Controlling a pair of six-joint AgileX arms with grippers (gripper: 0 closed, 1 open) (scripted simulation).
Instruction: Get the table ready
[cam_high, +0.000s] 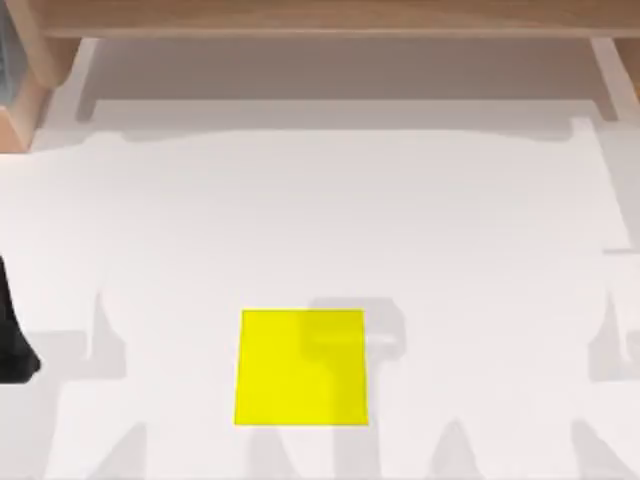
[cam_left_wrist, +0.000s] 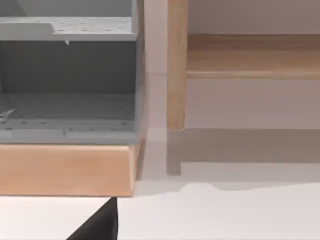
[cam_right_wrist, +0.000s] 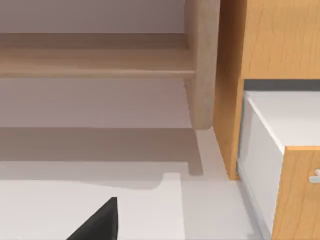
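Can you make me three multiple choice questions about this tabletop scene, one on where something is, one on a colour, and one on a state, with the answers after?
1. Where does the square mat lie on the table?
A. Near the front edge, about midway across
B. At the back, under the shelf
C. At the far right edge

2. What colour is the mat?
A. Red
B. Yellow
C. Blue

3. What state is the drawer in the wooden cabinet in?
A. Fully shut
B. Taken out and lying on the table
C. Pulled partly open

Answers:
1. A, the top view shows the mat low in the picture, near the middle from left to right, well clear of the wooden shelf.
2. B, it is plain bright yellow against the white tabletop.
3. C, the right wrist view shows its white inside exposed behind the wooden front.
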